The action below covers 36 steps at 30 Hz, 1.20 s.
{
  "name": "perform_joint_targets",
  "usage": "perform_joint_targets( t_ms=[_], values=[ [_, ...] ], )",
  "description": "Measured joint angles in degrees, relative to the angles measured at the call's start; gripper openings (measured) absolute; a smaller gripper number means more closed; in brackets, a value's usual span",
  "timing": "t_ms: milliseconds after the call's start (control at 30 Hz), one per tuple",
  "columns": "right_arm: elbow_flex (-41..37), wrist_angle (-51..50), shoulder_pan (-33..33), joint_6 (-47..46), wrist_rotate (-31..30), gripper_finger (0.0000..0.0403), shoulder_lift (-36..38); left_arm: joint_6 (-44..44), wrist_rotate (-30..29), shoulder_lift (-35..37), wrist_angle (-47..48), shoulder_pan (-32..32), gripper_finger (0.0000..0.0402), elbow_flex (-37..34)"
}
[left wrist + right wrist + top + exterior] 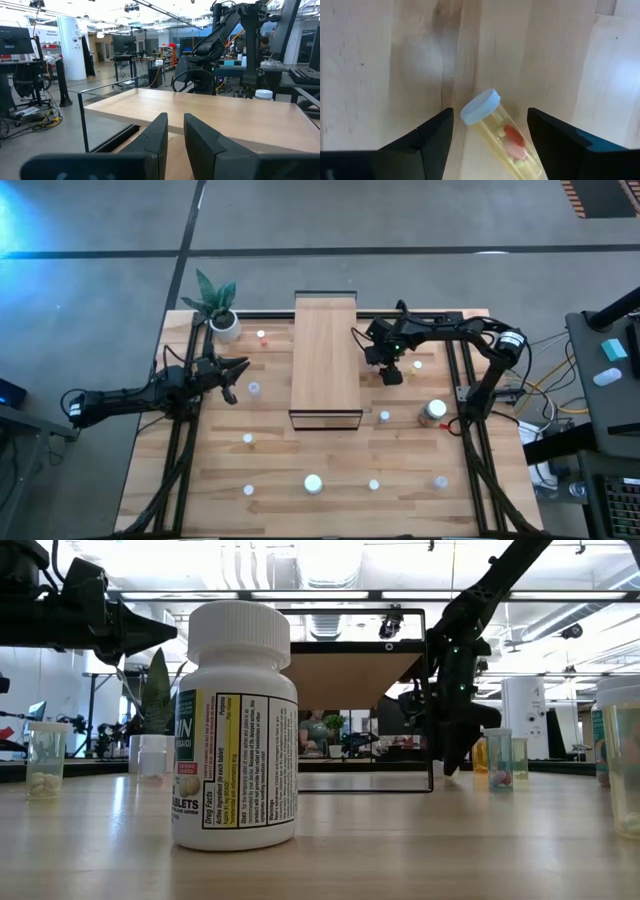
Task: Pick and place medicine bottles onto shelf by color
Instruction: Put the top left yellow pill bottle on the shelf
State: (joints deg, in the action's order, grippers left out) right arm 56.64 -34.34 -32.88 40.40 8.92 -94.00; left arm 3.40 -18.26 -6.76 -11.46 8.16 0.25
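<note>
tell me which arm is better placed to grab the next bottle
The right. Its pincer hangs open directly over a clear bottle of coloured pills, one finger either side, just right of the shelf. The left pincer waits left of the shelf with nothing between its fingers.

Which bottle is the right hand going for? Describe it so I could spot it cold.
Start at the shelf; the right hand hangs just off its right side, open. Between its fingers lies a clear, yellow-tinted bottle with a pale cap, the only one showing red and yellow pills.
</note>
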Motion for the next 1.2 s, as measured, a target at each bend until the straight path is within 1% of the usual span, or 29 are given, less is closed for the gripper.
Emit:
perform_joint_targets(
  t_ms=[200, 400, 533, 633, 767, 900, 1033, 1100, 1200],
  values=[
    [-0.02, -0.58, -0.02, -4.01, -0.11, 0.0199, 0.0, 0.01, -0.01, 0.01, -0.02, 0.01, 0.0044, 0.0],
    [-0.04, -1.93, 0.0, -11.24, -0.1, 0.0147, 0.0, 0.02, -0.02, -0.04, -0.02, 0.0, 0.0044, -0.01],
    [-0.02, -2.0, 0.0, -15.54, -0.07, 0.0124, 0.0, 0.02, 0.0, -0.04, 0.0, 0.02, 0.0044, 0.0],
    [0.29, -2.06, 0.0, -17.34, -0.06, 0.0119, 0.13, 0.01, -0.01, -0.04, -0.01, 0.0, 0.0044, -0.02],
    [1.92, -3.17, -0.02, -20.03, -0.07, 0.0125, 1.08, 0.02, 0.0, -0.07, 0.0, 0.0, 0.0044, 0.0],
    [5.33, -8.06, -0.1, -21.52, -0.26, 0.013, 3.74, 0.0, 0.0, -0.07, 0.0, 0.0, 0.0044, -0.02],
    [9.43, -13.93, -0.71, -21.93, -4.87, 0.0131, 8.73, 0.02, 0.0, -0.06, -0.01, 0.0, 0.0044, 0.0],
    [11.03, -14.0, -1.29, -22.88, -6.88, 0.0132, 12.34, 0.0, -0.02, -0.07, 0.0, 0.01, 0.0044, -0.01],
    [12.48, -10.85, -2.04, -24.71, -6.57, 0.0132, 18.19, 0.0, -0.01, -0.07, -0.01, 0.02, 0.0044, -0.02]
  ],
)
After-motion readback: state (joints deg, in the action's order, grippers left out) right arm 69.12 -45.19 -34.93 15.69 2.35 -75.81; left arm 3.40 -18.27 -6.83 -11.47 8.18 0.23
